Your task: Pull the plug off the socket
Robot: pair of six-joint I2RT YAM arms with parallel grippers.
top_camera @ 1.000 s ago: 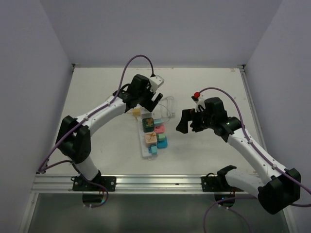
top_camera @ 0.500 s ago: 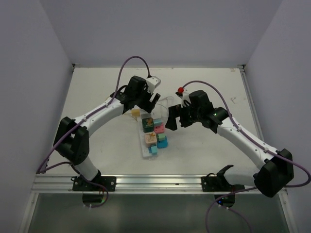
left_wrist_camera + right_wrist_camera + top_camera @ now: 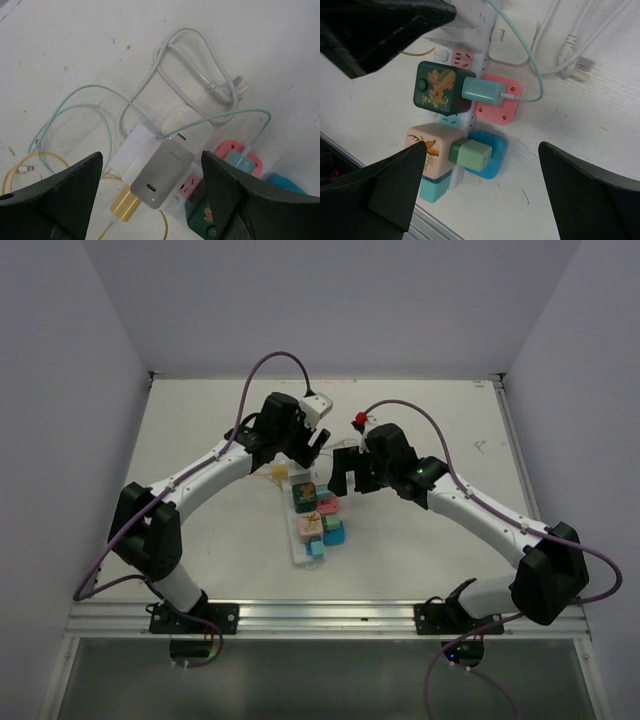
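A scuffed white table (image 3: pixel 200 540) has a metal rail (image 3: pixel 330 615) along its 6 o'clock edge. A thin yellow cable (image 3: pixel 278 473) lies toward 9 o'clock from the table's middle.

This is a robotics lab, set up as a closed test cell. A white table (image 3: pixel 200 430) is boxed in by plain pale walls (image 3: pixel 330 300) at the back and on both sides. The left arm (image 3: pixel 215 472) and right arm (image 3: pixel 480 518) are bolted to a metal rail (image 3: pixel 320 616) along the near edge, with purple cables (image 3: pixel 275 358) looping from them. The tabletop is scuffed and speckled. A power strip (image 3: pixel 294 538) packed with plugs lies at its middle.
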